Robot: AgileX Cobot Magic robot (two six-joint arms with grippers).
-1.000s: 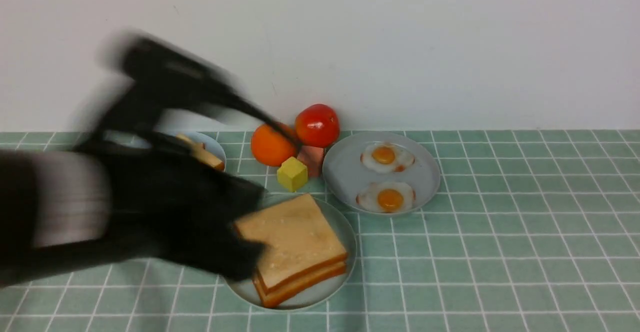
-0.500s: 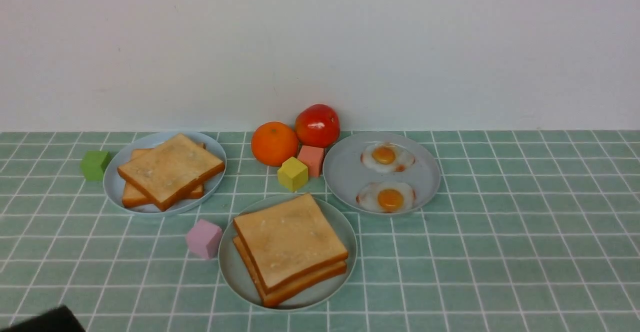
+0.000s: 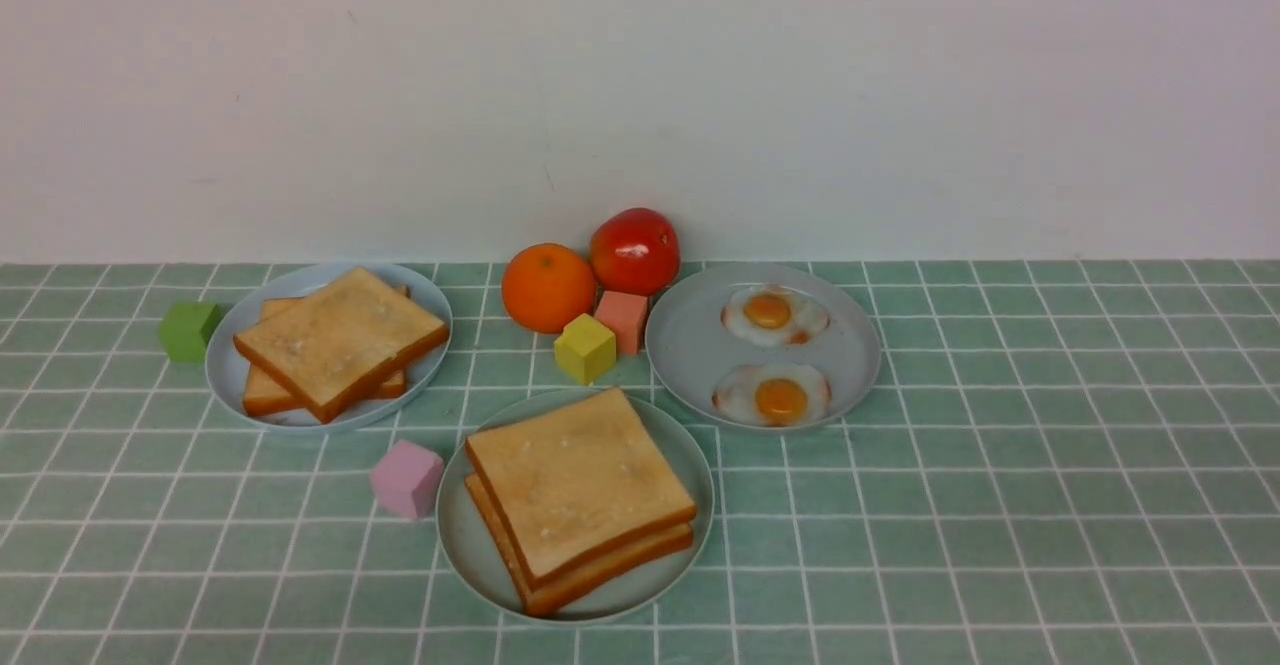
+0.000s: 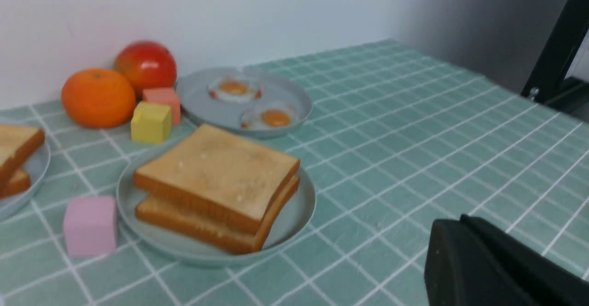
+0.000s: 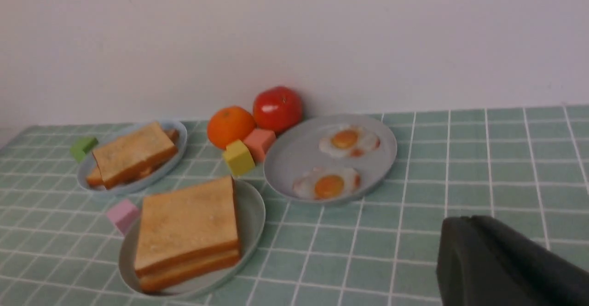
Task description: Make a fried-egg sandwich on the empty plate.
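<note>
Left gripper (image 4: 455, 251) and right gripper (image 5: 460, 246) each show only in their own wrist view, as a single dark mass with the fingers pressed together, holding nothing. Both are well apart from the mint-green plate (image 3: 462, 545).

That plate sits on the green tiled counter (image 3: 1000, 505) and carries the sandwich (image 3: 580, 495). It is two square golden toast slices stacked flat, the upper one turned slightly off the lower. What lies between them cannot be seen.

Just beside the plate's left rim stands a pink cube (image 3: 406, 478). Just behind the plate is a yellow cube (image 3: 585, 348). A salmon cube (image 3: 625, 320) touches that one, with an orange (image 3: 548, 287) and a tomato (image 3: 634, 250) further back near the wall.

Behind the plate to the right, close to its rim, a grey-blue plate (image 3: 690, 345) holds two fried eggs (image 3: 775, 315). Behind the plate to the left, a second grey-blue plate (image 3: 228, 375) holds loose toast slices (image 3: 340, 340), overlapping. A green cube (image 3: 188, 330) sits at that plate's far left edge.
</note>
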